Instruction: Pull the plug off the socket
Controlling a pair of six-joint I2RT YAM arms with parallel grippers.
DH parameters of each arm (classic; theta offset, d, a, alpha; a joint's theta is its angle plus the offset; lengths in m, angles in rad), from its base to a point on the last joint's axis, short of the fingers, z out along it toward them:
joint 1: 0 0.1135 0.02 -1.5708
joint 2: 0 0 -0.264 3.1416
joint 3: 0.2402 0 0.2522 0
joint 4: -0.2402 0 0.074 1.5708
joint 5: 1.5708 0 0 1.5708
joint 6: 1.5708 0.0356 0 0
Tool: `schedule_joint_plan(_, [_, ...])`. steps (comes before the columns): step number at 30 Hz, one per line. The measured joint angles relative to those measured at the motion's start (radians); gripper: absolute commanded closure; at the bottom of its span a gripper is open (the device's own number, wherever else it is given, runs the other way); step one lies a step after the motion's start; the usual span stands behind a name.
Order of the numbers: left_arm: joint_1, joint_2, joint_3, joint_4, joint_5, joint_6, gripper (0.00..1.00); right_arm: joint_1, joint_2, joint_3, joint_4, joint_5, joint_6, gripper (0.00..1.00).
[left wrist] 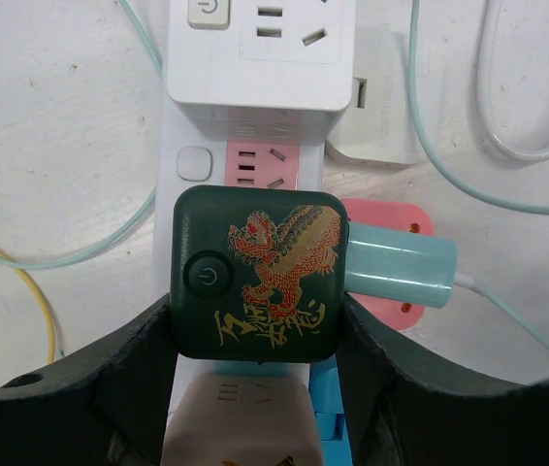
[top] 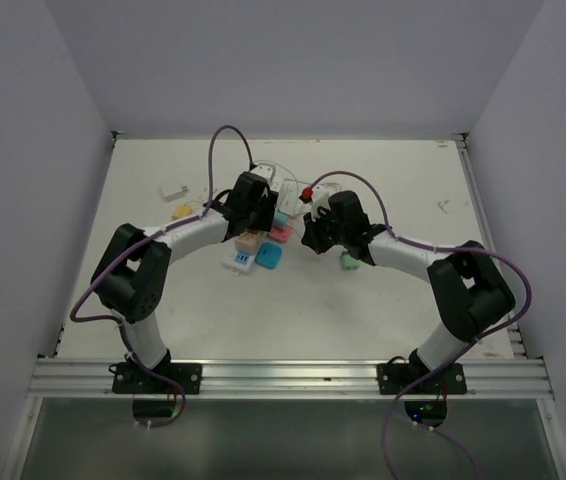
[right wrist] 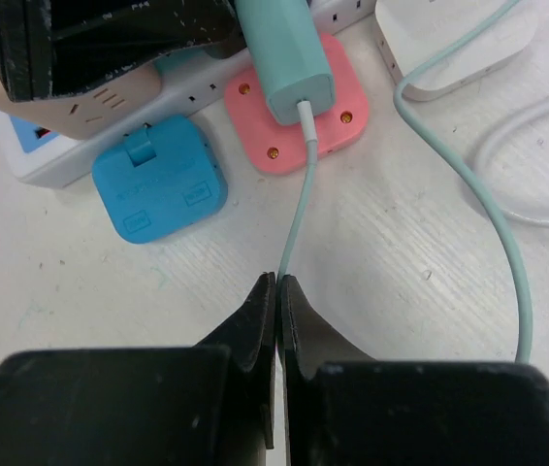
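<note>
Near the table's middle, left gripper (left wrist: 255, 335) clamps green plug (left wrist: 255, 252), right gripper (right wrist: 279, 282) pinches cable (right wrist: 299, 194); unheld power strip (left wrist: 255, 167) may lift.

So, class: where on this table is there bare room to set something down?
Free: the table between the arm bases and the power strip, and along the far wall. Crowded: the centre, with plugs and cords.
</note>
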Motion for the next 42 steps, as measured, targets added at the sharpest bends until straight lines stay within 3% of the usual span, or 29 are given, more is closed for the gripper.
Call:
schedule_joint_plan(6, [0.0, -0.001, 0.0, 0.0, 0.009, 0.004, 0.94, 0.0, -0.016, -0.028, 0.036, 0.004, 0.006, 1.0])
schedule_joint_plan(9, [0.0, -0.002, -0.001, 0.001, 0.015, 0.011, 0.93, 0.0, -0.016, -0.025, 0.037, -0.01, 0.009, 0.77])
schedule_joint_plan(10, [0.0, -0.003, -0.003, 0.005, 0.013, 0.011, 0.93, 0.0, -0.016, -0.019, 0.021, -0.018, 0.011, 0.59])
schedule_joint_plan(14, [0.014, -0.009, -0.011, 0.011, 0.009, 0.011, 0.92, 0.004, 0.007, 0.031, -0.028, -0.05, -0.004, 0.44])
schedule_joint_plan(29, [0.037, -0.042, -0.042, 0.002, 0.03, 0.048, 0.85, 0.006, 0.228, 0.321, -0.04, -0.135, -0.066, 0.33])
schedule_joint_plan(42, [0.041, -0.048, -0.048, -0.003, 0.043, 0.057, 0.85, 0.008, 0.374, 0.407, -0.042, -0.192, -0.077, 0.39])
